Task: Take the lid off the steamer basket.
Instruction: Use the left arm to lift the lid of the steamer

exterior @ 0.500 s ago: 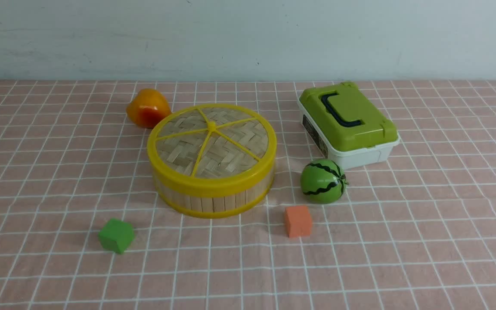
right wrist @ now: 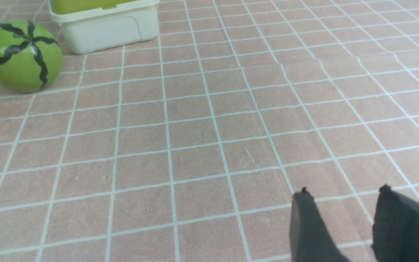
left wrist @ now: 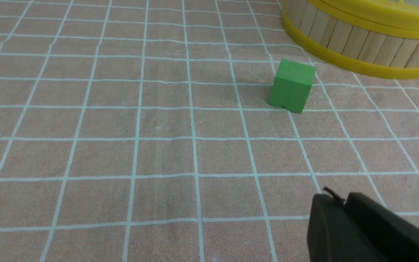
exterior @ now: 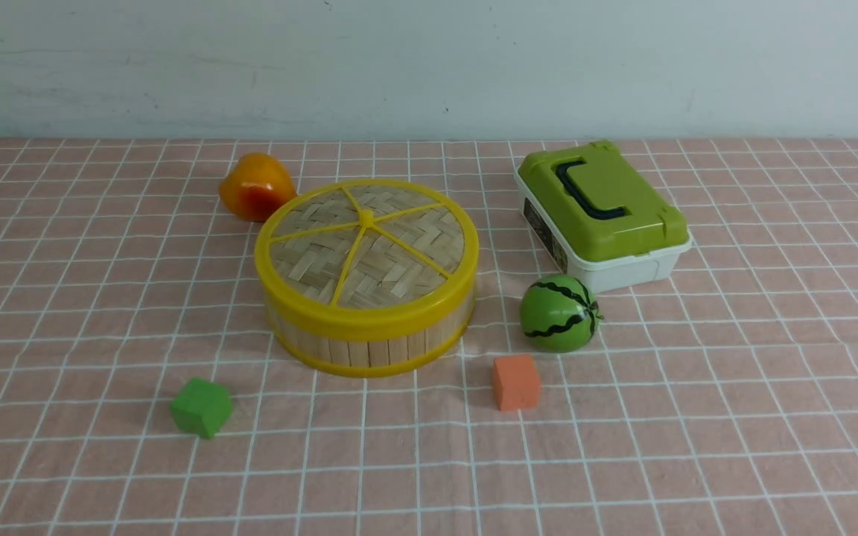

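Observation:
The steamer basket (exterior: 369, 346) stands at the table's middle, its bamboo-slat wall between yellow rims, also seen in the left wrist view as the steamer basket (left wrist: 362, 40). The woven lid (exterior: 367, 249) with yellow spokes lies flat on top of it. Neither arm shows in the front view. My left gripper (left wrist: 342, 200) hovers over bare cloth, fingers pressed together, empty, well short of the basket. My right gripper (right wrist: 344, 193) is open over bare cloth with nothing between its fingers, far from the basket.
A green cube (exterior: 202, 406) sits front left of the basket and an orange cube (exterior: 515, 382) front right. A toy watermelon (exterior: 558, 313) and a white box with a green top (exterior: 602, 216) lie to the right. An orange pepper (exterior: 255, 186) sits behind left.

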Action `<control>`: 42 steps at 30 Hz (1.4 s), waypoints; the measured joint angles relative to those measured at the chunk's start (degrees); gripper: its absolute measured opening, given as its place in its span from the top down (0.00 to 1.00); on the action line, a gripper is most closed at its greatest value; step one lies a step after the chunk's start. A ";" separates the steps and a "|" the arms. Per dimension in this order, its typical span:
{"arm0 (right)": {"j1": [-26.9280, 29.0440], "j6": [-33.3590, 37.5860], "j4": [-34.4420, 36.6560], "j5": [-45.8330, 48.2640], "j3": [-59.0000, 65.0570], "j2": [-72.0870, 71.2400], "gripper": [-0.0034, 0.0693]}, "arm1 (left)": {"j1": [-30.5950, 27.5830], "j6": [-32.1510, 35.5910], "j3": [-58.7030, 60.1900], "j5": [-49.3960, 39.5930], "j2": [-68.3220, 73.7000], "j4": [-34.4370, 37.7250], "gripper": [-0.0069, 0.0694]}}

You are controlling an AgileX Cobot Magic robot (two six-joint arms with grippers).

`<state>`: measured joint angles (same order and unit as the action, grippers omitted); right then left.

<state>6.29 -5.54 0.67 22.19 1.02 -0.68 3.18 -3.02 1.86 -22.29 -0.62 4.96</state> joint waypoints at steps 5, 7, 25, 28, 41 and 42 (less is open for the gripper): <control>0.00 0.00 0.00 0.00 0.00 0.00 0.62 | 0.00 0.00 0.00 0.06 0.00 0.00 0.83; 0.00 0.00 0.00 0.00 0.00 0.00 0.62 | 0.00 0.00 0.00 0.06 0.00 0.00 0.83; 0.00 0.00 0.00 0.00 0.00 0.00 0.62 | 0.00 0.00 0.00 0.31 0.00 0.06 0.81; 0.00 0.00 0.00 0.00 0.00 0.00 0.62 | 0.00 0.00 0.00 2.20 0.00 0.06 0.81; 0.00 0.00 0.00 0.00 0.00 0.00 0.62 | 0.00 0.00 0.00 38.11 0.00 0.06 0.79; 0.00 0.00 0.00 0.00 0.00 0.00 0.62 | 0.00 -0.10 0.00 40.41 0.00 0.06 0.79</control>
<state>6.29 -5.54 0.67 22.19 1.02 -0.68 3.18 -3.12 1.86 18.12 -0.62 5.02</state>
